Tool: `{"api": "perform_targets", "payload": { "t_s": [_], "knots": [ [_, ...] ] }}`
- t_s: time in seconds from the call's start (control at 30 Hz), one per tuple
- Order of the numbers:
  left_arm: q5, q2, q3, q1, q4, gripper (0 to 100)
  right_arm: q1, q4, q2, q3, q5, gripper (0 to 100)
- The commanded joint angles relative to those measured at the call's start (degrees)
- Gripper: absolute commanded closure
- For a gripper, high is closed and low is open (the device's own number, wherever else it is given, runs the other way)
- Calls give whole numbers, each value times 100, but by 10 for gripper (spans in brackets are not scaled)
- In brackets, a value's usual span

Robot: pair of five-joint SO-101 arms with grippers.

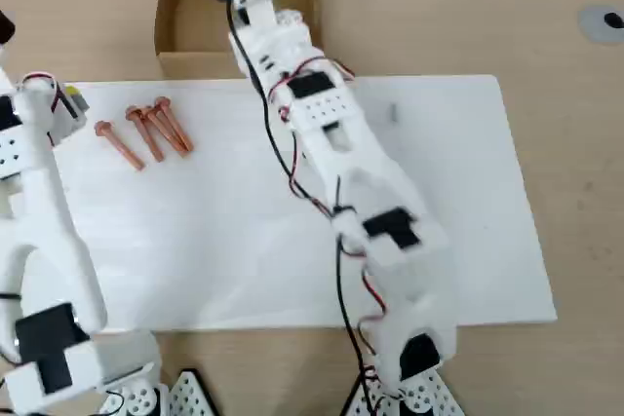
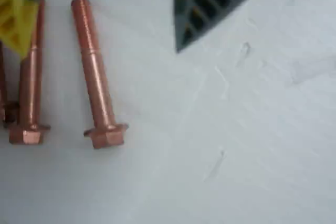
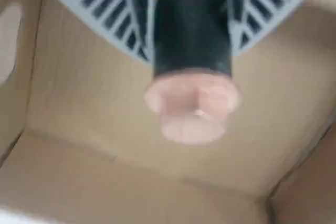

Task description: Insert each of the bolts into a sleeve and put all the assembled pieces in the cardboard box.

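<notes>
As its wrist view reveals, the right end effector (image 3: 191, 51) seemingly clamps a sleeved bolt (image 3: 192, 106).

Three views: one overhead, one on each wrist.
Your high camera looks steeply down over the table (image 1: 575, 143), far enough off to take in the whole white board (image 1: 195, 231), the bolts (image 1: 146, 135) and the cardboard box (image 1: 175, 7) beyond it. Your left wrist camera sits close above the board, facing down on those same bolts. Your right wrist camera points along a black sleeve (image 3: 191, 30), very near, into that same box.
</notes>
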Motion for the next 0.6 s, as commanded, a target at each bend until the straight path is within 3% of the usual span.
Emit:
{"api": "perform_targets", "payload": {
  "t_s": [0.0, 0.27, 0.57],
  "knots": [
    [0, 180, -53, -70, -396, 805, 242, -167, 848, -1965, 79, 989],
    [141, 1086, -62, 132, -941, 805, 418, -158, 2905, -4760, 668, 988],
    [809, 2308, -1099, 448, -818, 805, 470, -149, 4338, -6149, 1266, 985]
  ]
}}
